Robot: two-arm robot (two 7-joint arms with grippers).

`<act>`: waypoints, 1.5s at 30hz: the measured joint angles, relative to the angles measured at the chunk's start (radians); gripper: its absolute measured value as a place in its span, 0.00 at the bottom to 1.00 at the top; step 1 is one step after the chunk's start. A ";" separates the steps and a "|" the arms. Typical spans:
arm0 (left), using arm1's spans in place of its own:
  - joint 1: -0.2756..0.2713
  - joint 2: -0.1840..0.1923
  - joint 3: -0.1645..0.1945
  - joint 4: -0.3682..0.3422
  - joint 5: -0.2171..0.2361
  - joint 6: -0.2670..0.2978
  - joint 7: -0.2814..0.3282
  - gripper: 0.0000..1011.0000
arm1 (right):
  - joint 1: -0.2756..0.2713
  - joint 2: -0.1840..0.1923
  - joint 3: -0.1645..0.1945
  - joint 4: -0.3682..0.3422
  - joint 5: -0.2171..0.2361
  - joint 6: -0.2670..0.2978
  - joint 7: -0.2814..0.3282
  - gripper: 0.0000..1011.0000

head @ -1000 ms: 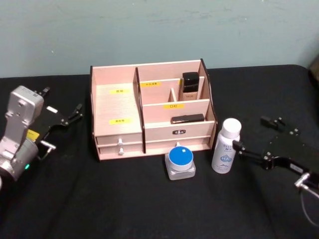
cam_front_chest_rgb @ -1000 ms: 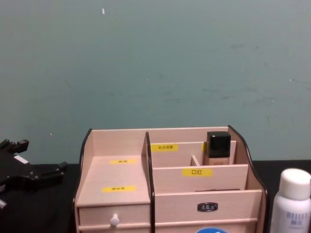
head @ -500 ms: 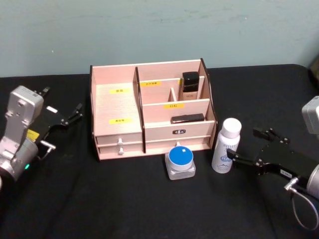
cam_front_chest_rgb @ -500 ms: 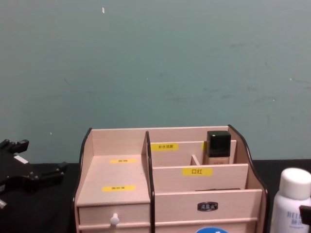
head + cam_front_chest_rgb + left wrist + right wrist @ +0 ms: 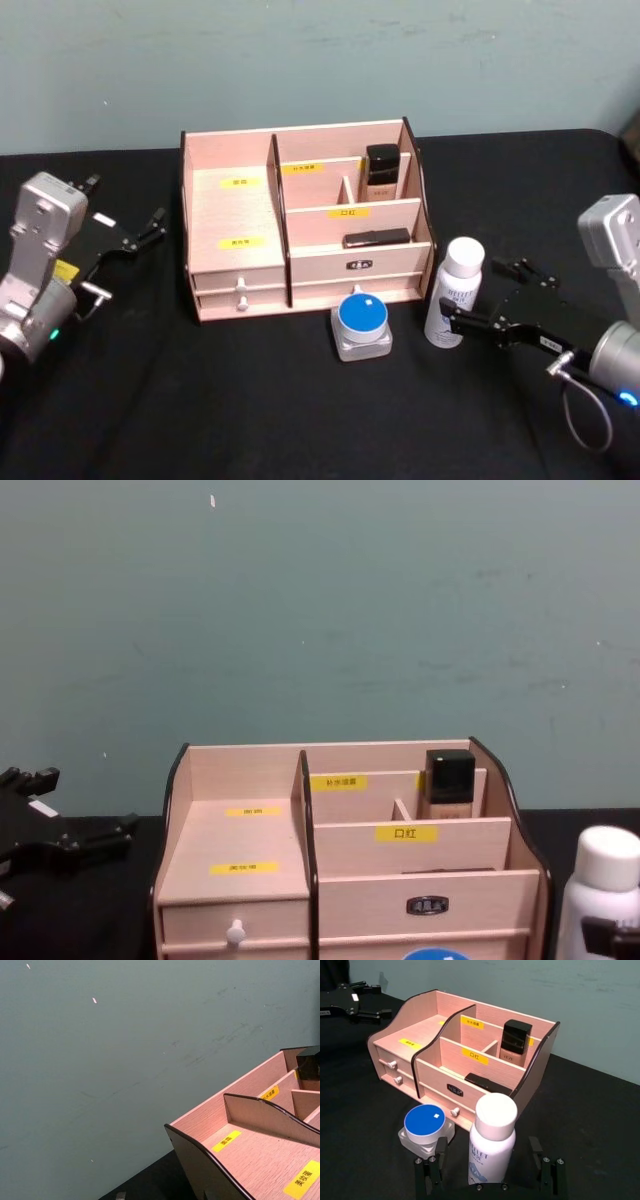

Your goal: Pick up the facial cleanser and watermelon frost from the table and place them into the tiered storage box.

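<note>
The facial cleanser, a white bottle with a white cap, stands on the black table right of the tiered storage box. My right gripper is open, one finger on each side of the bottle, low on its body. The watermelon frost, a clear square jar with a blue lid, sits in front of the box's drawers, also seen in the right wrist view. My left gripper rests open at the far left, apart from the box.
A dark-capped bottle stands in the box's back right compartment, and a flat black item lies in the lower tier. The table continues black and bare in front of the jar and behind my right arm.
My right gripper has moved left toward the box, bringing its open fingers around the white bottle. The bottle, the jar and my left arm have stayed put.
</note>
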 joint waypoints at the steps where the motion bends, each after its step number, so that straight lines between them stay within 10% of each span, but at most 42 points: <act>1: 0.000 0.000 0.000 0.000 0.000 0.000 0.000 1.00 | 0.008 -0.009 -0.004 0.012 -0.006 -0.002 0.004 1.00; 45: 0.000 0.000 0.000 0.000 0.000 0.000 0.000 1.00 | 0.132 -0.124 -0.036 0.168 -0.034 -0.007 0.057 1.00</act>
